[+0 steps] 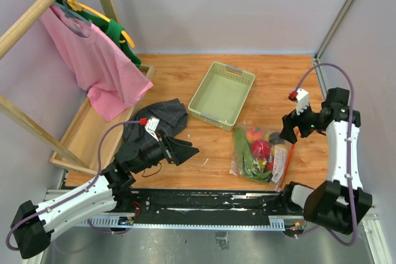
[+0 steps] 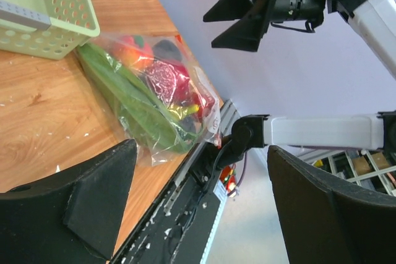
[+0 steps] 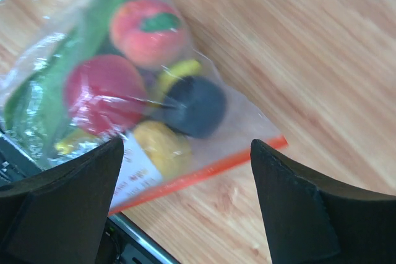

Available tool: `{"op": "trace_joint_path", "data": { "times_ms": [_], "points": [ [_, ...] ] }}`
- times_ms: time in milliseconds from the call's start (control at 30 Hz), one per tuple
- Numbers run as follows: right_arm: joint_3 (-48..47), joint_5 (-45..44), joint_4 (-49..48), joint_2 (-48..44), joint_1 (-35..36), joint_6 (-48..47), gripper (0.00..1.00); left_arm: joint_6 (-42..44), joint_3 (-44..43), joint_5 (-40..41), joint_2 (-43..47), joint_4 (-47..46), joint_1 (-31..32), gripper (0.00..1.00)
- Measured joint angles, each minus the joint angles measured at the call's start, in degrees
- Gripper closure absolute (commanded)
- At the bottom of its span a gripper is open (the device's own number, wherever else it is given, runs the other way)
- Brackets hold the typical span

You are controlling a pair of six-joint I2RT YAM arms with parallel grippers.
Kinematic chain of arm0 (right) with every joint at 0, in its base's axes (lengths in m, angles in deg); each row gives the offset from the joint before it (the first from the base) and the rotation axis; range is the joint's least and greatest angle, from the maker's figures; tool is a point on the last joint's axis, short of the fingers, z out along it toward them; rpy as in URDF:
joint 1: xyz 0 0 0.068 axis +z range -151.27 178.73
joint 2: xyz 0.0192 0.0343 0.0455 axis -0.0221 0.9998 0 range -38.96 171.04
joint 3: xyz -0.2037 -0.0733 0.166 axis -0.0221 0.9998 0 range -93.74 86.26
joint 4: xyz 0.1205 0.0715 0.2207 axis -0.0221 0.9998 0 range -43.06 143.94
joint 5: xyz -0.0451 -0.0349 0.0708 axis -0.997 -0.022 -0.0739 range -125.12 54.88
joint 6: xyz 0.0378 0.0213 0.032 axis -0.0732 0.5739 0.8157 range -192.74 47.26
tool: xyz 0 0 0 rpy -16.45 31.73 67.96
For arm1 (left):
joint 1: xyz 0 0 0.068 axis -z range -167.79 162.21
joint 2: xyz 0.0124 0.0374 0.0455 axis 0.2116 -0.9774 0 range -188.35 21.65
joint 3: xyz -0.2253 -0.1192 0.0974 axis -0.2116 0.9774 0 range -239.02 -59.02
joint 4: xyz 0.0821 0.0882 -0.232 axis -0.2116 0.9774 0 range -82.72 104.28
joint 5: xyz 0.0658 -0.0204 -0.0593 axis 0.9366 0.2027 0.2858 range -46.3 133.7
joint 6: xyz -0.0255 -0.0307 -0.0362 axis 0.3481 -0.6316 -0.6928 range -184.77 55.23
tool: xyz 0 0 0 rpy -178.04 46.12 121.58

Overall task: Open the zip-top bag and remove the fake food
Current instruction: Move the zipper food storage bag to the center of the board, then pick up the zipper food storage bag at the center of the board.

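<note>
Far left: wooden rack (image 1: 37, 10) with pink shirt (image 1: 105, 69), off task. Dark cloth (image 1: 166, 115) lies just behind the left pincer (image 1: 190, 154), which is spread wide, holding nothing, aimed right across bare tabletop (image 1: 216, 153). Pale green tray (image 1: 209, 115) sits centre-far, its near-right corner just beside the zip-top bag (image 1: 247, 165). Bag lies flat, near-right on the tabletop, close to the near rail (image 1: 204, 197). Fake food (image 1: 260, 148) is all inside, and the zip strip (image 1: 286, 164) along the bag's right side appears closed. Right pincer (image 1: 289, 137) hovers over the strip end, spread, gripping nothing. Judgement: bag is light, soft, slippery film, and the lumpy contents will shift. Pinch the flat lips at the strip, one lip per pincer, not the bulge. Room: open wood left of the bag and far-right, rail tight on the near side, tray crowds the far side.
</note>
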Motion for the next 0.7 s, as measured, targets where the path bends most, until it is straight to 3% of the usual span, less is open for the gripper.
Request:
{"op": "trace_joint_path", "data": {
  "times_ms": [233, 700],
  "points": [
    [0.0, -1.5, 2.3, 8.5, -13.6, -6.4, 0.15, 0.0, 0.9, -1.1, -0.8, 0.0, 0.0, 0.11],
    [0.5, 0.7, 5.0, 20.8, -15.5, -13.2, 0.12, 0.3, 3.0, -1.0, 0.2, -0.3, 0.0, 0.11]
  ]
}}
